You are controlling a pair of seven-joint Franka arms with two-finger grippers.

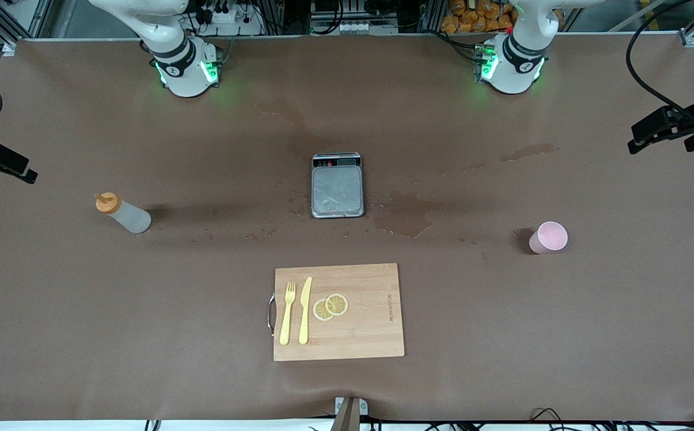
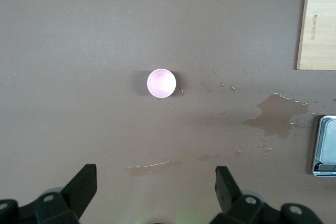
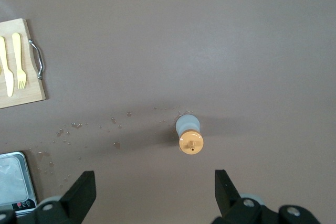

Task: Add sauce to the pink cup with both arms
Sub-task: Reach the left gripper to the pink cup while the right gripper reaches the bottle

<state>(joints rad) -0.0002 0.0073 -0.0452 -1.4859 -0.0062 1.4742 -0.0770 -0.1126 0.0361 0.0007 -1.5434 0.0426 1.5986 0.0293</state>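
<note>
Toward the right arm's end of the table stands the sauce [image 1: 124,214], upright; the right gripper [image 3: 152,192] hangs over it, jaws wide, empty. Soft, probably slippery: grip mid-body, gently. Pink cup [image 1: 548,237] stands toward the left arm's end under the open left gripper [image 2: 156,187]; light, tippable, pinch its wall.

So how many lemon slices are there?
2. Both lemon slices lie overlapping on the wooden board, beside the yellow knife, which lies next to the fork. None look hidden.
</note>
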